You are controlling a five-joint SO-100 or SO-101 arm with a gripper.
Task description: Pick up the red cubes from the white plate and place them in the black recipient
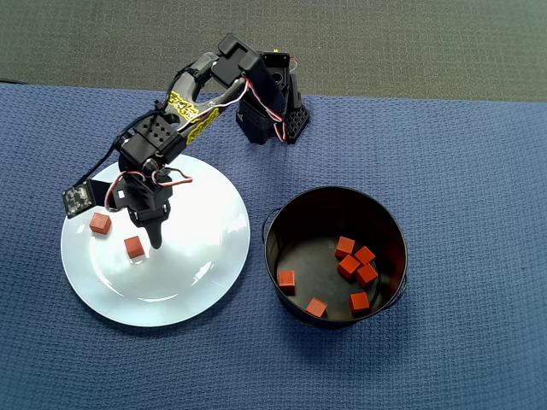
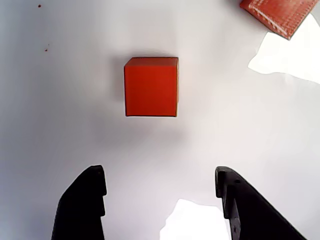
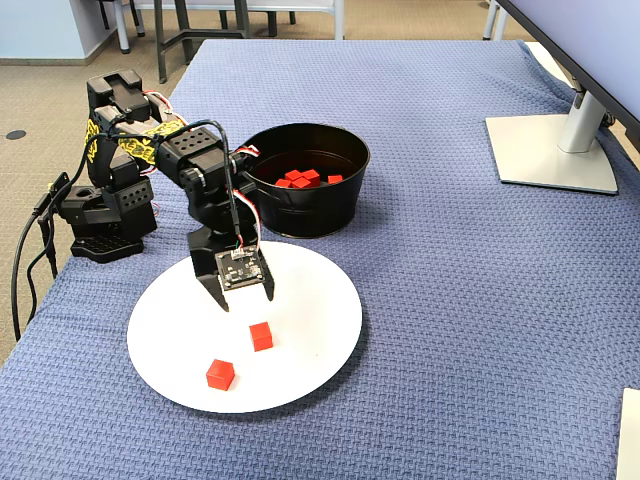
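An office or lab workspace, we think

We see a monitor stand point(image 3: 556, 150) on the table's blue woven cloth point(image 3: 470, 300), chair and table legs point(image 3: 180, 30) behind, and grey carpet point(image 1: 342, 43) beyond it

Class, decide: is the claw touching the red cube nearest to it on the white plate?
Apart. In the wrist view the open claw sits below the red cube, with bare white plate showing between both fingertips and the cube.

arm bent downward, claw point(image 2: 160, 200) part open, empty
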